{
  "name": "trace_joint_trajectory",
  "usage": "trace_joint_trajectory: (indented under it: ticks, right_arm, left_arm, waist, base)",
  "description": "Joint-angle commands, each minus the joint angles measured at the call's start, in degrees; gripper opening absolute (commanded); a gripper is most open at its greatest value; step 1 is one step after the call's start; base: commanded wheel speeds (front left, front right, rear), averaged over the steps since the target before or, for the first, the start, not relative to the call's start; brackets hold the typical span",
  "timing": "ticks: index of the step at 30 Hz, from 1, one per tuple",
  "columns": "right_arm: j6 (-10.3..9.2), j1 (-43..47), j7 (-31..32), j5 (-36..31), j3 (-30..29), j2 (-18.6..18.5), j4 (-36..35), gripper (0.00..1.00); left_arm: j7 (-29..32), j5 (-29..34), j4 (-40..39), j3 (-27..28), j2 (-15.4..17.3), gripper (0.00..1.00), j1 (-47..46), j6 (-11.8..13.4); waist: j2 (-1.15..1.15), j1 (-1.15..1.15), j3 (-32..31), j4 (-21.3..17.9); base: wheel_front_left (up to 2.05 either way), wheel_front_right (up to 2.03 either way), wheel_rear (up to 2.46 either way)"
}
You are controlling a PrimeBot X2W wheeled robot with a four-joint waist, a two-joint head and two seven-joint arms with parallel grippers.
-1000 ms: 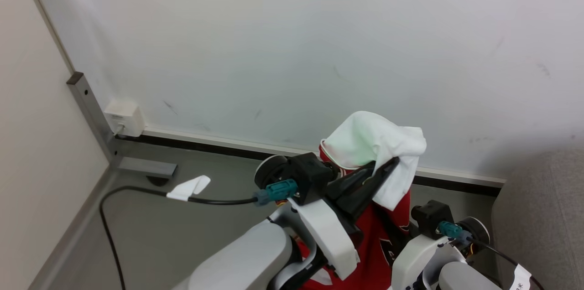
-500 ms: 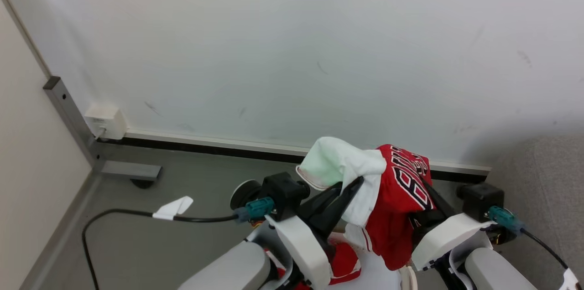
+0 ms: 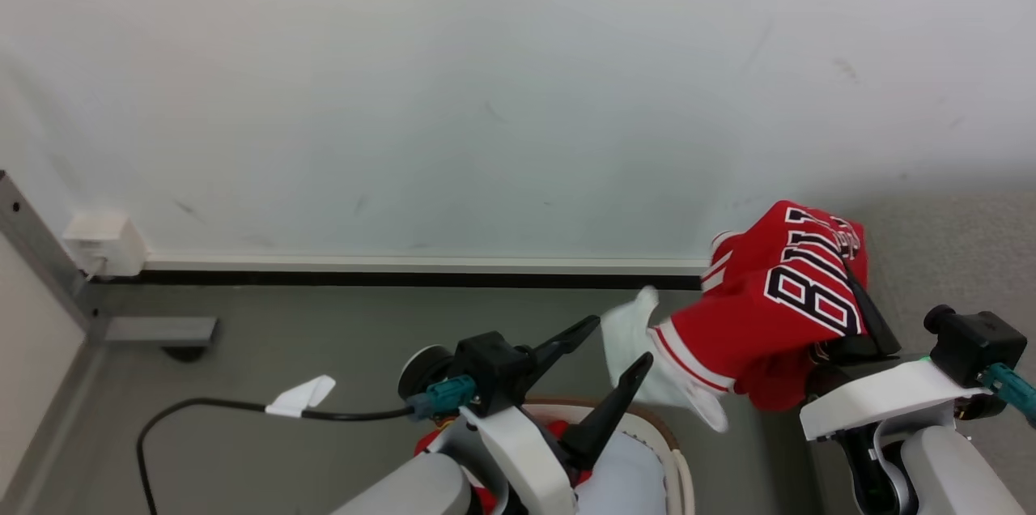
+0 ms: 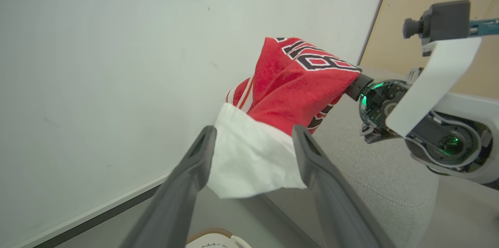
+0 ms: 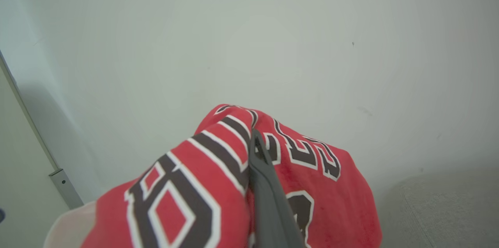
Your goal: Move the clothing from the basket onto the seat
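- Held aloft: red jersey [image 3: 777, 296], clamped in closed right gripper [image 3: 851, 280], at near edge of grey seat [image 3: 955, 256], not yet on it.
- Idle: left gripper [image 4: 253, 130], spread wide, gripping nothing (white panel [image 4: 249, 162] hanging loose between its fingers).
- Risk: white panel snagging a left finger; jersey dragged off onto floor [image 3: 324, 337] beside laundry basket [image 3: 657, 427].
- Risk: early release, short of seat.

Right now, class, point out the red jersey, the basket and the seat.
red jersey [image 3: 777, 300]: head view, lettered red front.
basket [image 3: 662, 430]: head view, brown rim.
seat [image 4: 374, 178]: left wrist view, grey upholstered top.
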Motion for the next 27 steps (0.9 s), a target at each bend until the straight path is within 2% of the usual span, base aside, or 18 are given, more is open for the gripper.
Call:
trace_joint_trajectory:
  ticks: [1,18,27]
  right_arm:
    - [-0.1,1.0,0.0,-0.6,-1.0,-0.6,-1.5,0.0]
    - [-0.1,6.6,0.0,-4.0,-2.2,-5.5,-13.5,0.0]
    - [-0.1,9.7,0.0,-4.5,-4.8,-4.9,-17.2,0.0]
  left_arm:
    - [-0.6,0.7,0.3,-0.1,0.4,1.0,0.9,0.2]
    - [-4.5,2.4,3.1,1.7,0.8,1.0,2.0,1.4]
    - [-5.0,5.4,4.6,1.9,0.1,1.0,1.9,-0.2]
  waist:
    - [0.0,0.0,0.4,-2.7]
    - [0.0,0.0,2.4,-20.7]
    - [0.0,0.0,3.4,-26.2]
  base:
    - [0.0,0.0,0.0]
    - [0.0,0.0,0.0]
    - [0.0,0.0,0.0]
